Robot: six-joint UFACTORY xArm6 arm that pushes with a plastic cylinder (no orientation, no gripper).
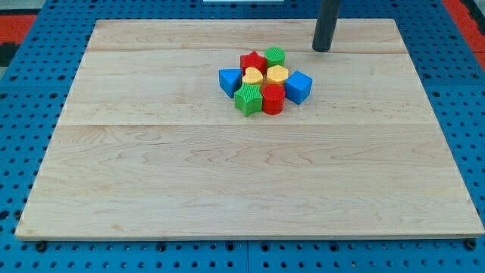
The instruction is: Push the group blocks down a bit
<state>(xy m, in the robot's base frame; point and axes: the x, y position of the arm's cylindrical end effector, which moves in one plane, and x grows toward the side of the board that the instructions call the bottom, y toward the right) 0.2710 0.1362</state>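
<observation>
My tip (322,50) is down on the wooden board (151,189), upper centre-right of the frame, touching nothing. It's a bare rod, so no jaws and nothing held.

The group sits tight in the upper middle of the frame, all eight blocks touching or nearly so:
- red star (252,62) and green block (275,55) on the top edge
- yellow block (253,76) and yellow hexagon (277,75) in the middle
- blue block (229,80) at the left end, blue cube (298,86) at the right end
- green block (248,99) and red cylinder (273,98) on the bottom edge

My tip stands up and right of the cluster, clearly apart, nearest the top green block and the blue cube. That placement makes sense: a downward shove has to start above the group.

My read is that it's too far right. I'd shift left to above the red star/green pair first. A push from here would likely clip the blue cube and split the cluster.
</observation>
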